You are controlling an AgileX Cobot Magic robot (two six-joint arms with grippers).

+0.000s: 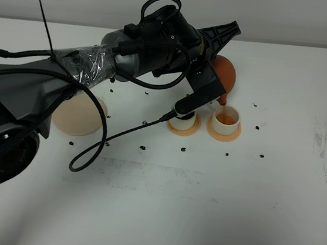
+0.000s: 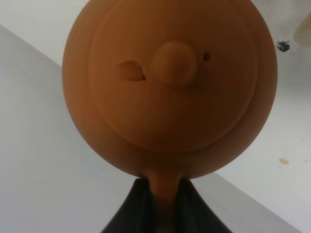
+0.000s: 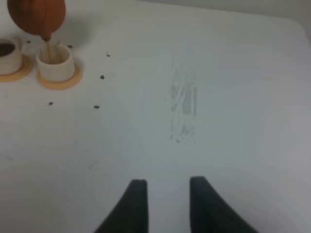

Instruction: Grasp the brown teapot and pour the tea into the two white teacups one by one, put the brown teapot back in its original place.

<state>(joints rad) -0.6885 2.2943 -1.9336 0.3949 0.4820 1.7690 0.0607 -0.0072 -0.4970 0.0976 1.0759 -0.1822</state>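
Best to hold the teapot (image 1: 223, 72) steady over the worktop (image 1: 201, 209), near the middle of the far edge. Its spout should stay right above the cup (image 1: 224, 125), and I would level it before the tea (image 1: 226, 118) nears the rim. The other cup (image 1: 184, 123) already looks dark inside. The saucer (image 1: 80, 116) lies toward the left edge.

The left arm (image 1: 129, 59) reaches across with its wrist rolled, and the left hand (image 2: 164, 183) pinches the handle (image 2: 164, 196). The right hand (image 3: 167, 194) hangs empty, its fingers slightly parted.
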